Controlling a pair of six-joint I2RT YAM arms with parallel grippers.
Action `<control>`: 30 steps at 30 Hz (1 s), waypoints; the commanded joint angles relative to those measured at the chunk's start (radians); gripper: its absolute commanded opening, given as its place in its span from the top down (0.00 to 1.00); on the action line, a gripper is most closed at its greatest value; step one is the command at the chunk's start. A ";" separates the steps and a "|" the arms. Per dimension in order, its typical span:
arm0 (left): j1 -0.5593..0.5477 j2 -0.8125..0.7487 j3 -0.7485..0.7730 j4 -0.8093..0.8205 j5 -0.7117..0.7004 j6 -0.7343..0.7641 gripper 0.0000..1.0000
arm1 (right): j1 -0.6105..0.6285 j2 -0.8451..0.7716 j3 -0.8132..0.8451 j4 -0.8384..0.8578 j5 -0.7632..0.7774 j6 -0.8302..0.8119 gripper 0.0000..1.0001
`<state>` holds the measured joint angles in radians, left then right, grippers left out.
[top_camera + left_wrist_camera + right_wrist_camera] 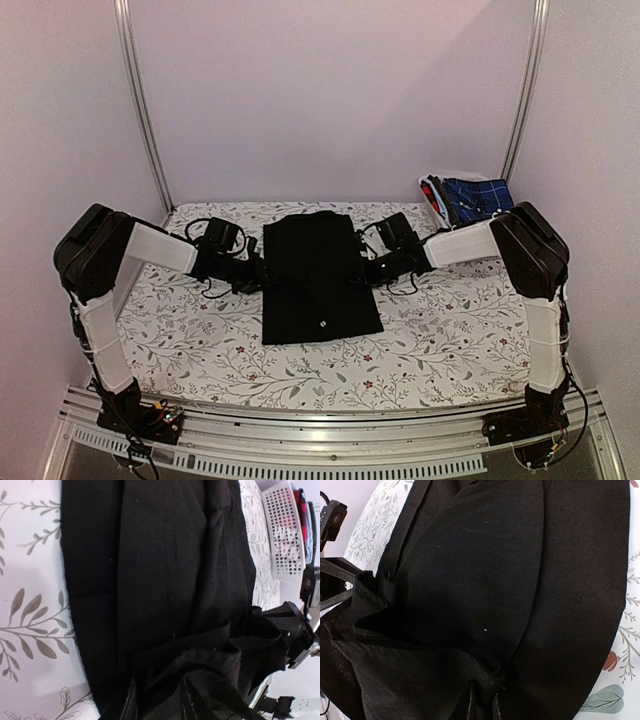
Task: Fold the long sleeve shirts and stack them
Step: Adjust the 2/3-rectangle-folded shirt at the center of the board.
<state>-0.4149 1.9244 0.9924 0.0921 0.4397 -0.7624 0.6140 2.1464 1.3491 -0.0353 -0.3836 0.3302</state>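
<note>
One long sleeve shirt point(318, 285), plain black, lies folded into a long strip in the middle of the table. My left gripper point(255, 272) is at its left edge and my right gripper point(368, 268) at its right edge. In the left wrist view the shirt point(165, 555) fills the middle of the frame. The left gripper point(159, 700) has its jaws partly apart, with a raised bunch of the cloth lying between them. In the right wrist view the right gripper point(484, 705) is pinched shut on a small pleat of the shirt point(495, 555).
A white slotted basket point(440, 190) stands at the back right corner and holds blue plaid and red cloth. It also shows in the left wrist view as the basket point(280, 535). A floral tablecloth point(450, 320) covers the table. Metal frame posts stand at the back corners.
</note>
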 commanded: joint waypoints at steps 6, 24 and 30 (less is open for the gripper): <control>-0.004 -0.035 0.000 0.011 -0.005 -0.005 0.95 | -0.006 -0.089 -0.039 0.019 0.055 0.050 1.00; 0.000 -0.050 -0.018 -0.014 -0.079 0.015 1.00 | -0.005 -0.140 -0.092 0.005 0.234 0.073 1.00; -0.002 -0.039 -0.004 -0.028 -0.066 0.027 0.99 | -0.004 -0.111 -0.046 -0.066 0.243 0.057 0.81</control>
<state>-0.4160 1.8763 0.9695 0.0811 0.3759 -0.7578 0.6140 2.0274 1.2686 -0.0570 -0.1673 0.3988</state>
